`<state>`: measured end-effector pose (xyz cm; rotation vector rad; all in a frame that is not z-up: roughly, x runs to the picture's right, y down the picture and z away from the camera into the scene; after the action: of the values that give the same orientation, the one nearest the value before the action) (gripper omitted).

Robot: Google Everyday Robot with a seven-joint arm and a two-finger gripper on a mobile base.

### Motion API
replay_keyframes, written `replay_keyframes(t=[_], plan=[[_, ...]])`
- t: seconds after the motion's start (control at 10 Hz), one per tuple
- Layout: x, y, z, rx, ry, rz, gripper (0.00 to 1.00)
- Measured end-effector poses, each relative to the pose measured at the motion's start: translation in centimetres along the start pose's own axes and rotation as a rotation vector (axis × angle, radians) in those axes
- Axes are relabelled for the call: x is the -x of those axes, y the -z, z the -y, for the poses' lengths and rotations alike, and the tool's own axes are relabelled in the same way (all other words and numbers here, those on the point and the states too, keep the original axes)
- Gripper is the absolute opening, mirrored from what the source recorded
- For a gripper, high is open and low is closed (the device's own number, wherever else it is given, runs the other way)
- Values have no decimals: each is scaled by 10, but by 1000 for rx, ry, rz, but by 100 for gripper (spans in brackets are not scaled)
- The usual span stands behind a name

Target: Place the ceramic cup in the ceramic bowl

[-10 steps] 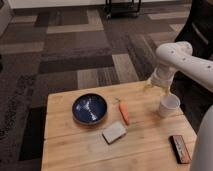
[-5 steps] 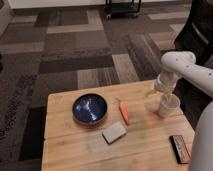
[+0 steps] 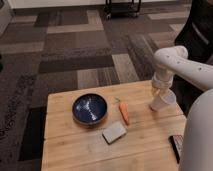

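The ceramic cup (image 3: 164, 103), small and white, is at the right side of the wooden table (image 3: 75, 150), tilted with its mouth toward the upper right. My gripper (image 3: 160, 94) comes down from the white arm onto the cup's rim and is shut on it. The ceramic bowl (image 3: 75, 108), dark blue with pale streaks inside, stands on the table's left half, well to the left of the cup and gripper.
An orange carrot (image 3: 123, 112) lies between bowl and cup. A grey rectangular block (image 3: 114, 132) sits in front of the bowl. A dark flat object (image 3: 176, 145) lies near the right front edge. A black cart (image 3: 122, 6) stands far back on the patterned carpet.
The gripper came down onto the cup and shut on its rim. The cup stood upright before and now leans.
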<state>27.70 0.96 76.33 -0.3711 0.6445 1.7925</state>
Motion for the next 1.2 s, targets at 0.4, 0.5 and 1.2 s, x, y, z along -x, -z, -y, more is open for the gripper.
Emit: replay_keyframes(t=[0.4, 0.5, 1.2], plan=[[-11, 74, -118, 20, 322, 102, 0], [-27, 91, -174, 30, 485, 126, 0], [-135, 133, -350, 70, 1065, 255, 0]])
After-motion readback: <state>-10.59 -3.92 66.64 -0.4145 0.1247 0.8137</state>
